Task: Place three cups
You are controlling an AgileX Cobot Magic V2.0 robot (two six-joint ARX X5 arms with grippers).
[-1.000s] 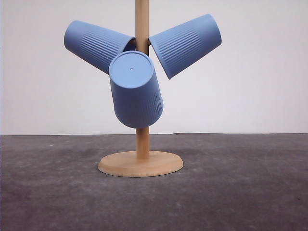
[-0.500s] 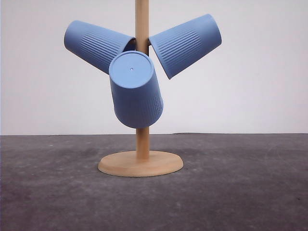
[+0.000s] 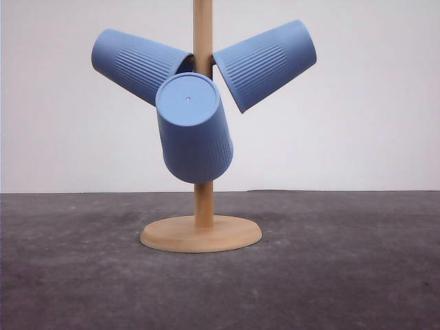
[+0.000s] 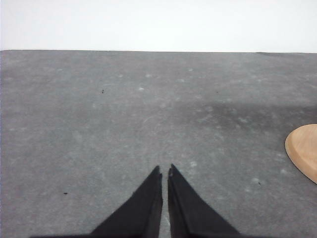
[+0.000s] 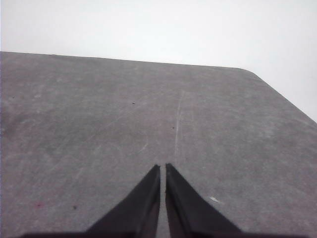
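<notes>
Item one: wooden stand (image 3: 201, 234), round base resting on the grey table (image 3: 344, 275), upright post rising out of the top of the front view. We also log the edge of its base (image 4: 304, 151) in the left wrist view.

Item two: left cup (image 3: 137, 64), light blue, ribbed, hung mouth-in on the stand and tilted up and out to the left.

Item three: right cup (image 3: 267, 63), same make, tilted up and out to the right, mouth toward the post.

Item four: near cup (image 3: 192, 127), hung on the near side of the post, flat bottom facing us, body slanting downward.

Item five: left gripper (image 4: 164, 171), dark tapered fingers pressed together with only a hairline between the tips, holding nothing, low over bare table to the left of the stand's base.

Item six: right gripper (image 5: 163, 167), likewise pressed together and empty, over bare table with the table's far corner ahead of it.

Status, in our judgement: all three cups sit on the stand and none on the table, so the task is done, with every cup placed. No next move is called for: the cups stay on the stand and both arms stay at rest. We note the cups crowd each other at the post, so clearance is tight.
</notes>
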